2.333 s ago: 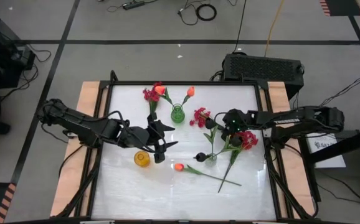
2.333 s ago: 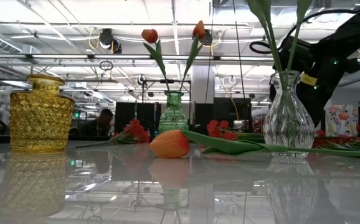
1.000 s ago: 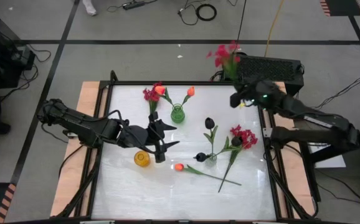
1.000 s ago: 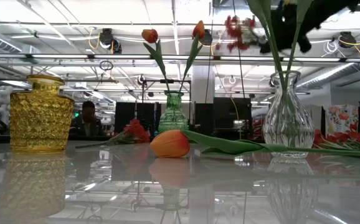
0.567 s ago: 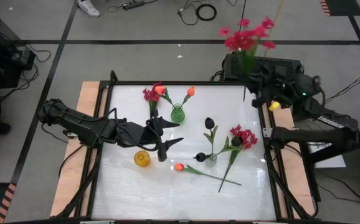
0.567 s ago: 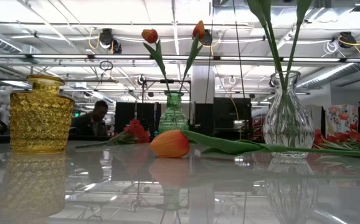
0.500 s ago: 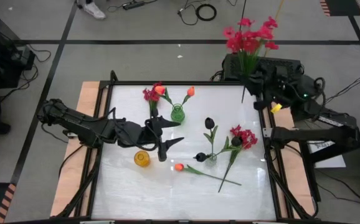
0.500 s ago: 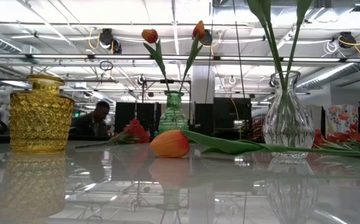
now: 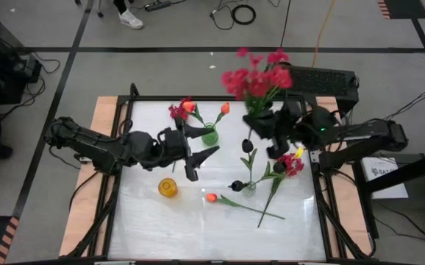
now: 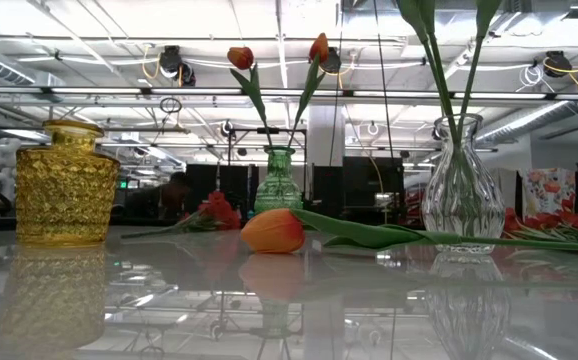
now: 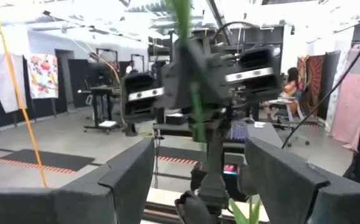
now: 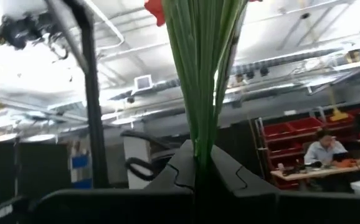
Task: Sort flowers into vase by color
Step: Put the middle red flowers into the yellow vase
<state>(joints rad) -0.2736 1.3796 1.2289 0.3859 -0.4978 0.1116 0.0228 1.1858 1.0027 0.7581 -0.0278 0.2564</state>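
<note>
My right gripper (image 9: 265,121) is shut on a crimson-pink spray whose blooms (image 9: 256,77) stand high over the table's far middle. My left gripper (image 9: 201,142) is open just left of the green vase (image 9: 209,135), which holds two orange tulips (image 9: 225,108). In the left wrist view its fingers (image 11: 130,177) frame the other arm and the green stem (image 11: 195,106), apart from both. The clear vase (image 9: 248,188) holds black blooms (image 9: 247,146). The yellow vase (image 9: 168,188) stands at the near left. One orange tulip (image 9: 211,197) and a crimson spray (image 9: 290,163) lie on the table. My right gripper pinches the spray's bundle of green stems (image 12: 200,140) between its two fingers, low on the stems. The fingers come roughly level from the table's right and lie across the stems. The spray stands upright above the fingers, lifted clear of the table.
Another crimson spray (image 9: 177,112) lies by the green vase at the far left. A dark box (image 9: 319,77) sits beyond the far right corner. Wooden rails (image 9: 98,147) run along both table sides. The low view shows the vases (image 10: 66,185) and the lying tulip (image 10: 273,231), no gripper.
My right gripper has swung from beyond the table's far right corner back toward the left, over the table's far middle, carrying the upright crimson spray. My left gripper has moved toward the far edge and a little right, nearer the green vase, staying open.
</note>
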